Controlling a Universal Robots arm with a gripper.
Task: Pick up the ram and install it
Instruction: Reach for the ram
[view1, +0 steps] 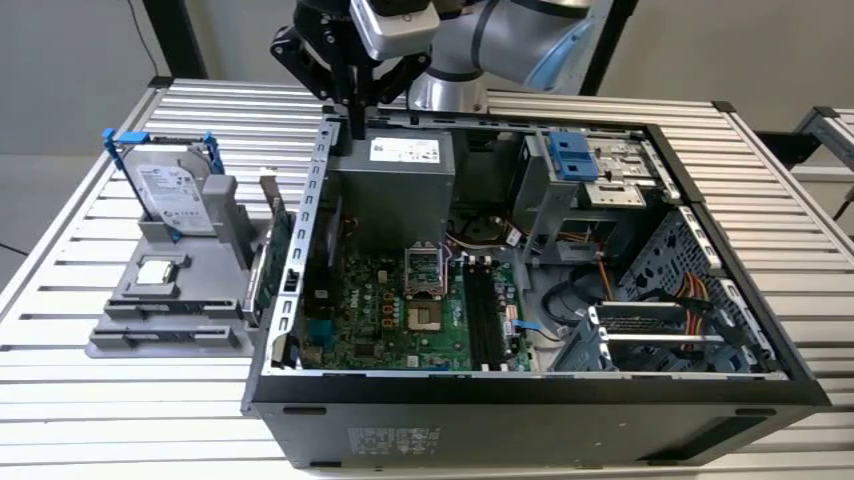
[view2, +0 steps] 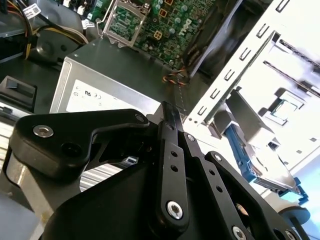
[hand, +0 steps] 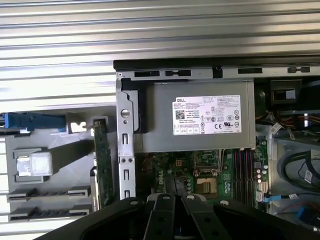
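Observation:
My gripper (view1: 354, 128) hangs over the back corner of the open computer case (view1: 287, 330), on the exterior view's left, just above the grey power supply (view1: 400, 150). Its black fingers (view2: 170, 150) are shut together with nothing between them. Below lie the green motherboard (view1: 387, 320) and its long black memory slots (view1: 478, 312), also in the first wrist view (hand: 241, 170). The ram is hidden; I cannot pick it out in the slots or on the grey fixture (view1: 167, 335).
The fixture beside the case holds a silver hard drive with a blue handle (view1: 171, 190). A green expansion card (view1: 276, 262) stands on edge between fixture and case wall. Drive cages (view1: 587, 165) and cables fill the case's other side. A slatted table (view1: 80, 400) surrounds everything.

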